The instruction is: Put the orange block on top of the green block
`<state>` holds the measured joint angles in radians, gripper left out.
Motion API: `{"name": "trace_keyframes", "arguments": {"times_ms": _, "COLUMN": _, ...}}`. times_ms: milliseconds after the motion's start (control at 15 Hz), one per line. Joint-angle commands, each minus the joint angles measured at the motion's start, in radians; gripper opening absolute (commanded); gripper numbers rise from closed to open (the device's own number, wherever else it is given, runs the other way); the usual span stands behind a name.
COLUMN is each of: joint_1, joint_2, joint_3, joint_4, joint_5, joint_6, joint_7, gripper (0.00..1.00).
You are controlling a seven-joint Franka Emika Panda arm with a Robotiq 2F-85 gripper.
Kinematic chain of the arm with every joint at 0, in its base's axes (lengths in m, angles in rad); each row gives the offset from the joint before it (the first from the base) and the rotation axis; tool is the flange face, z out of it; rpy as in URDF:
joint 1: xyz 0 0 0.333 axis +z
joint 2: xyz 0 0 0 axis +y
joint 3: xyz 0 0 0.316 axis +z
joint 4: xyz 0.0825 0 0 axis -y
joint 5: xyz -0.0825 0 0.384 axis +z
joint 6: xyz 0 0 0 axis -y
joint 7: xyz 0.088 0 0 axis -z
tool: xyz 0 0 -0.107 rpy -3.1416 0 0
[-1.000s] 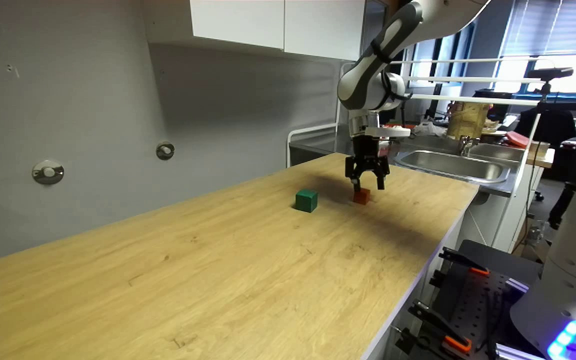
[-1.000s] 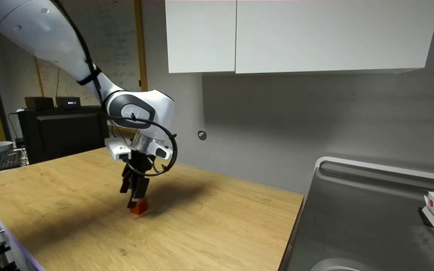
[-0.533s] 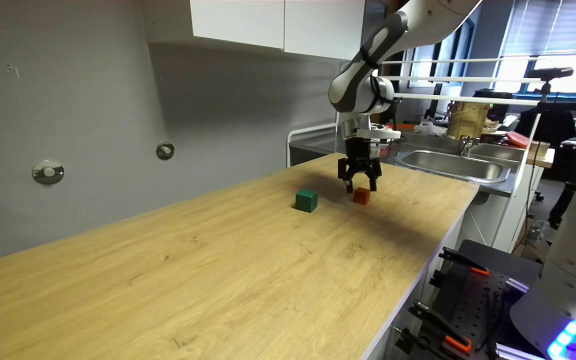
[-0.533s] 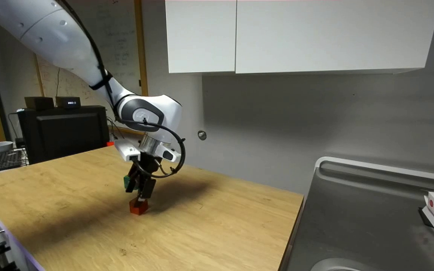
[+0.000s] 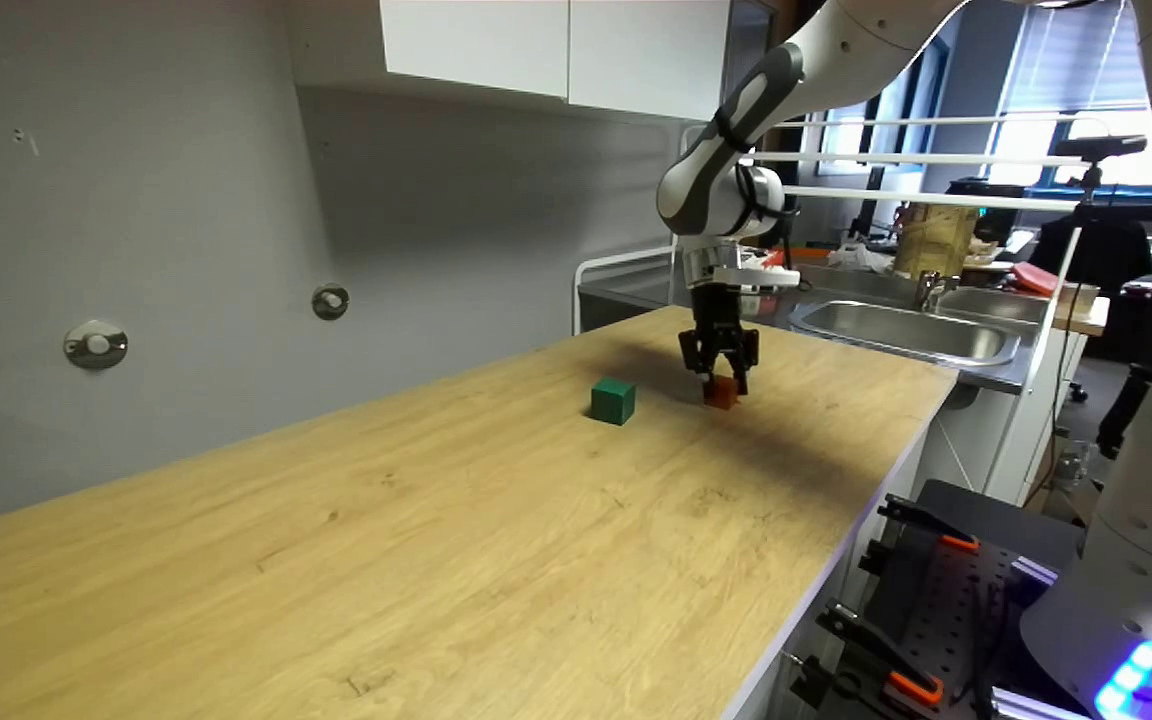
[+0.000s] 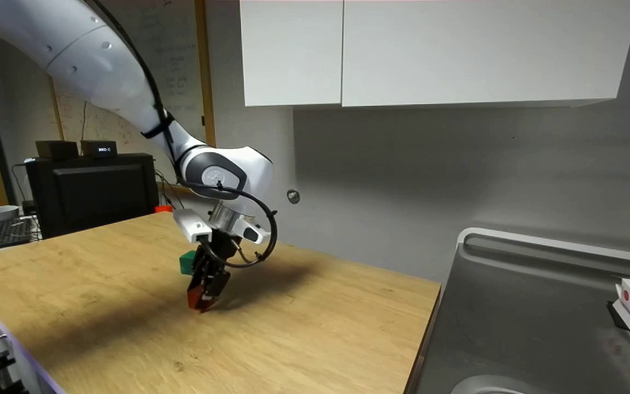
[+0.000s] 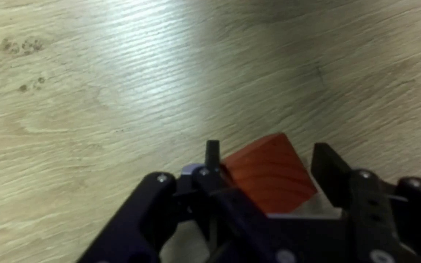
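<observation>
Grey wall (image 5: 176, 240) rose behind the pale wooden desk (image 5: 336, 580). In an exterior view, the black two-fingered tool (image 5: 725, 388) straddled the small wooden reddish-orange cube (image 5: 724, 395) on it. In an exterior view, the tool partly hid that cube; the dark green cube (image 6: 187, 263) stood apart beyond. In the wrist view, parted fingers (image 7: 330, 177) flanked the reddish-orange cube, desk showing beside one; whether the other touched, I couldn't tell.
</observation>
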<state>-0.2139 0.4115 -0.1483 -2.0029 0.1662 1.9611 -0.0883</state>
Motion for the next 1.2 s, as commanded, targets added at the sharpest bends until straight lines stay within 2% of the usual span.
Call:
{"name": "trace_keyframes", "arguments": {"times_ms": 0, "joint_1": -0.021, "joint_2": 0.009, "joint_3": 0.013, "joint_4": 0.045, "joint_5": 0.024, "joint_6": -0.04, "joint_7": -0.032, "gripper": 0.36}}
{"name": "trace_keyframes", "arguments": {"times_ms": 133, "joint_1": -0.021, "joint_2": 0.004, "joint_3": 0.013, "joint_4": 0.056, "joint_5": 0.021, "joint_6": -0.043, "joint_7": -0.032, "gripper": 0.2}}
{"name": "trace_keyframes", "arguments": {"times_ms": 200, "joint_1": -0.02, "joint_2": 0.0, "joint_3": 0.013, "joint_4": 0.064, "joint_5": 0.018, "joint_6": -0.045, "joint_7": -0.032, "gripper": 0.18}}
{"name": "trace_keyframes", "arguments": {"times_ms": 733, "joint_1": 0.017, "joint_2": -0.009, "joint_3": 0.044, "joint_4": 0.173, "joint_5": -0.009, "joint_6": -0.056, "joint_7": -0.03, "gripper": 0.18}}
{"name": "trace_keyframes", "arguments": {"times_ms": 1133, "joint_1": 0.063, "joint_2": -0.007, "joint_3": 0.084, "joint_4": 0.192, "joint_5": -0.012, "joint_6": -0.056, "joint_7": -0.026, "gripper": 0.18}}
